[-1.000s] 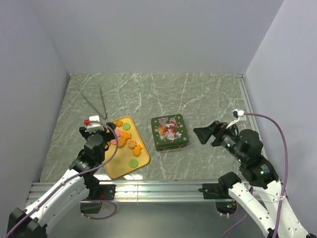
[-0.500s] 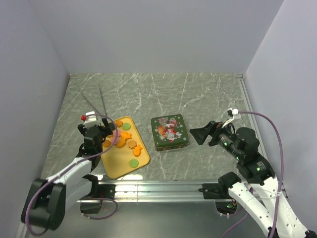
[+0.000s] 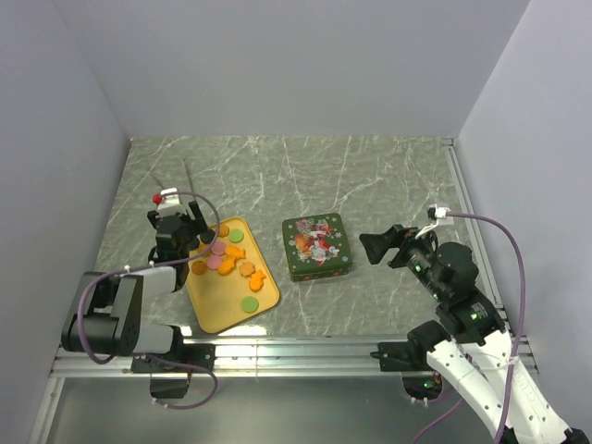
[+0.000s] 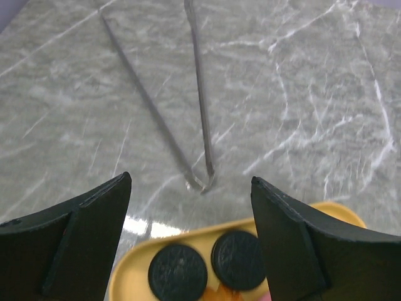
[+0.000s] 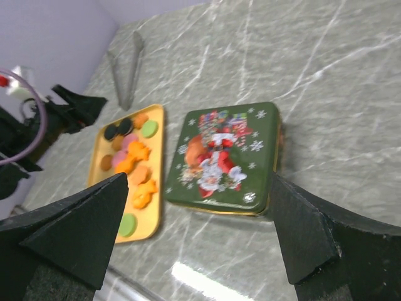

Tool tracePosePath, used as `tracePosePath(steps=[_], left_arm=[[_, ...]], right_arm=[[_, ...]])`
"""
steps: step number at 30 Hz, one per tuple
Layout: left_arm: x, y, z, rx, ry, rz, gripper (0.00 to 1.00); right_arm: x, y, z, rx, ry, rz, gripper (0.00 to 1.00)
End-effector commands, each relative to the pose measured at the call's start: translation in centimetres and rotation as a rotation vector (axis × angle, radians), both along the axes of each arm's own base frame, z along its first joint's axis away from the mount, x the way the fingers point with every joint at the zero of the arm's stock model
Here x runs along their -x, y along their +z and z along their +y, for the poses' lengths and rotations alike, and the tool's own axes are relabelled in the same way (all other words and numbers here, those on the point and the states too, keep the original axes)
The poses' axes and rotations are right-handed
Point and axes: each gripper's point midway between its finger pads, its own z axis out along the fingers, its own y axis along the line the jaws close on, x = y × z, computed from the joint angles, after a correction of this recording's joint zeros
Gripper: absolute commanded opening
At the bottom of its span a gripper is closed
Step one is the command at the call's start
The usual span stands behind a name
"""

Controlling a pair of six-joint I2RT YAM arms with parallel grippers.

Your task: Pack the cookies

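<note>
The cookies (image 3: 231, 262) lie loose on a yellow tray (image 3: 222, 310): orange, pink, green, tan and two dark brown ones (image 4: 177, 273). My left gripper (image 3: 190, 227) is open and empty, low over the tray's far left end, and the wrist view shows its fingers either side of the dark cookies (image 4: 191, 182). A closed green Christmas tin (image 3: 316, 246) sits right of the tray. My right gripper (image 3: 375, 245) is open and empty, above the table right of the tin and facing it (image 5: 199, 179). The right wrist view also shows the cookies (image 5: 135, 166) and the tin (image 5: 225, 157).
Metal tongs (image 3: 188, 185) lie on the marble table just beyond the tray, their joined end near its far rim (image 4: 200, 113). Side walls close in left and right. A metal rail runs along the near edge.
My left arm has folded down and its gripper has moved toward the tray's far left end. My right gripper moved a little toward the tin, then slightly back.
</note>
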Motion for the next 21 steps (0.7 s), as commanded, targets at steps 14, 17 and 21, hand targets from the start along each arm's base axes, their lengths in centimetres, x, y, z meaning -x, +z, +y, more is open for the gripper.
tracePosePath(steps=[14,17,21], left_arm=[[-1.6,3.3,-0.2,-0.021,-0.134,-0.234,0.93],[-1.6,3.1,-0.2,-0.021,-0.134,-0.222,0.99],[-1.6,3.0,-0.2,-0.022,-0.131,-0.216,0.99]], right_arm=[[-5.7,-3.5,-5.0,0.205,-0.311,-0.247,1.0],[-6.9,-4.5,-5.0,0.248,-0.317,-0.252,1.0],[-8.3,-6.5,-6.0,0.33,-0.353,-0.22,1.0]])
